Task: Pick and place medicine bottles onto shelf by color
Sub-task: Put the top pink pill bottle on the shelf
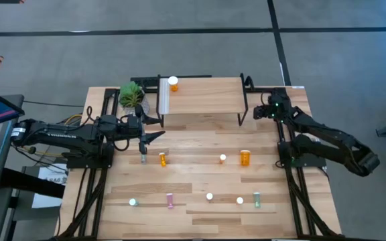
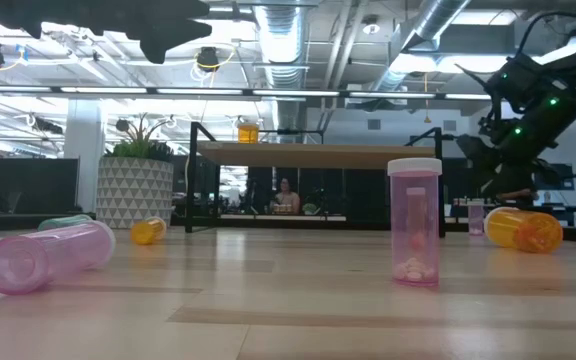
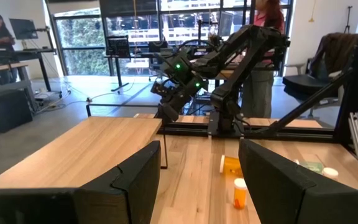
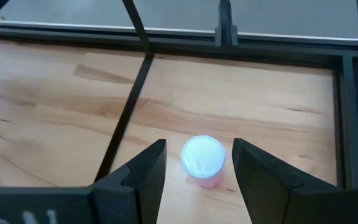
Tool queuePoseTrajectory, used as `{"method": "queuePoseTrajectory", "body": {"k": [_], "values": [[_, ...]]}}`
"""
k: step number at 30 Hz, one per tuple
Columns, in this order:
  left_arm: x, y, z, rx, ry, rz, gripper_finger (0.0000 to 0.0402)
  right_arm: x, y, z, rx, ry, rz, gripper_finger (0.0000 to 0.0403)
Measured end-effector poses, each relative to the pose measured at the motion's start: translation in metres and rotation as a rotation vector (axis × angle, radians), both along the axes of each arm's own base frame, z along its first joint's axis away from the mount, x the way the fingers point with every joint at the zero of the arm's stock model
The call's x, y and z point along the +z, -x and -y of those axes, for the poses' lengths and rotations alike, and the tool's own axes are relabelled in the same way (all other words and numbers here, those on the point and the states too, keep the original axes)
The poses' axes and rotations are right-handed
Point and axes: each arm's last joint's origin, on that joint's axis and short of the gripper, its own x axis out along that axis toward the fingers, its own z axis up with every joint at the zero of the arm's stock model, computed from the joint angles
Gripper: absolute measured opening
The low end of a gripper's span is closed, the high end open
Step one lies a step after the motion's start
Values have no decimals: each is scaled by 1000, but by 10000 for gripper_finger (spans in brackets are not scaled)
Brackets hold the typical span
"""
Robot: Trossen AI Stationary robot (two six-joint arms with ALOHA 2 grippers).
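At the left, the left gripper hangs spread and empty over the worktop, with a potted plant just behind it and a teal bottle and a small orange bottle near its tips; the shelf stands at the back centre with one orange bottle upright by its white strip. Across the middle and front lie or stand further bottles, among them a larger orange bottle and a pink bottle; at the right, the right gripper is spread, poised over a pink, white-capped bottle beside a black shelf leg; no label is readable.
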Motion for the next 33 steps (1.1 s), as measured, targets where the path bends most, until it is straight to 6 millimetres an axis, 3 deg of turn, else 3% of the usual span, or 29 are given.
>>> {"method": "queuePoseTrajectory", "body": {"k": [11,21,33], "values": [[0,0,0,0,0,0,206,-9,-8,0,-7,14,-144,207],[0,0,0,0,2,0,206,-9,-8,0,-20,21,-146,204],[0,0,0,-1,6,0,206,-9,-8,0,-16,19,-144,128]]}}
